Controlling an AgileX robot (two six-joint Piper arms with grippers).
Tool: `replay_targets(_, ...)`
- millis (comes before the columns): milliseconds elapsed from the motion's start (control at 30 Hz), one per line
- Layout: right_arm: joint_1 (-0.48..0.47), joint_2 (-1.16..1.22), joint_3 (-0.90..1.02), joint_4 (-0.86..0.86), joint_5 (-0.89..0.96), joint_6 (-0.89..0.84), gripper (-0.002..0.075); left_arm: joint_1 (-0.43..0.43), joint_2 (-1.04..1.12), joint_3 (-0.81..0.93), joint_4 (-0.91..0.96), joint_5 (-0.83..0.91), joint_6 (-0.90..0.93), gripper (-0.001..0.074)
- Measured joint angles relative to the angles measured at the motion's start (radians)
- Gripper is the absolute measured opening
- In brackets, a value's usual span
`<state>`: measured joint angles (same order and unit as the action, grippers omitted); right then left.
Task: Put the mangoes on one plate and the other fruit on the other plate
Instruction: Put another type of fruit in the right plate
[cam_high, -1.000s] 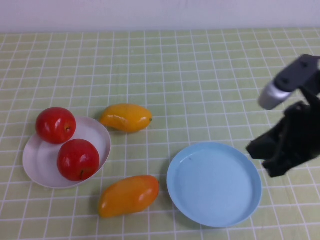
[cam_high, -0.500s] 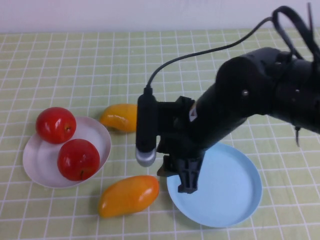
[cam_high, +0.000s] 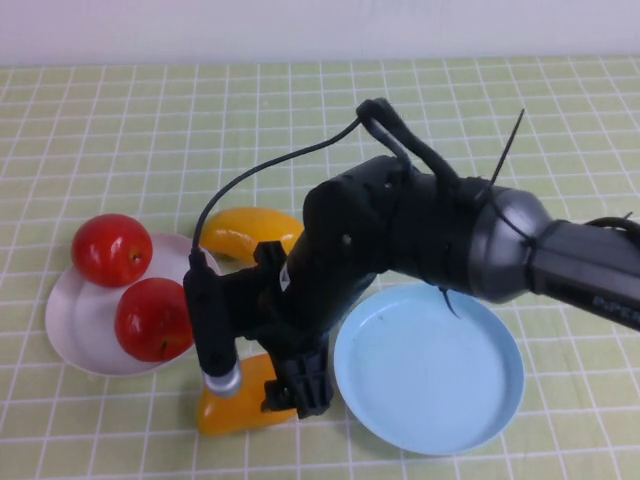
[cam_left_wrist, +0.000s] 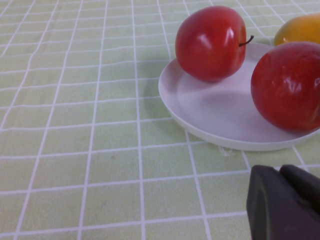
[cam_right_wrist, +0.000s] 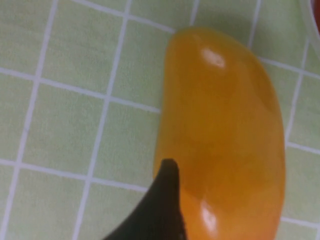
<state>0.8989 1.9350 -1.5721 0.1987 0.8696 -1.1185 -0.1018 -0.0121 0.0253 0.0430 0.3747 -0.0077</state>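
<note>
The near mango lies on the cloth between the two plates, and in the right wrist view this mango lies right of the centre. My right gripper is down over it, open, with one dark finger against its side; the other finger is out of view. The far mango lies behind the arm, partly hidden. Two red apples rest on the white plate. The light blue plate holds nothing. My left gripper is shut, low over the cloth near the white plate.
The green checked cloth covers the whole table. My right arm stretches from the right side across the blue plate's far rim. A black cable loops above the arm.
My right arm has swung from the right edge across the blue plate to the near mango and come down over it. The fruit and plates have not moved.
</note>
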Motion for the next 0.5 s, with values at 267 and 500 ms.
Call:
replay_targets(267,0.011,0.117,-0.11,0.021,0.09,-0.005,0.0674,0.0,0.0,0.0,0.0,0.0,0.0,0.0004)
replay_targets(500,0.011,0.193,-0.131,0.013,0.086,-0.007,0.0674,0.0,0.0,0.0,0.0,0.0,0.0,0.0004)
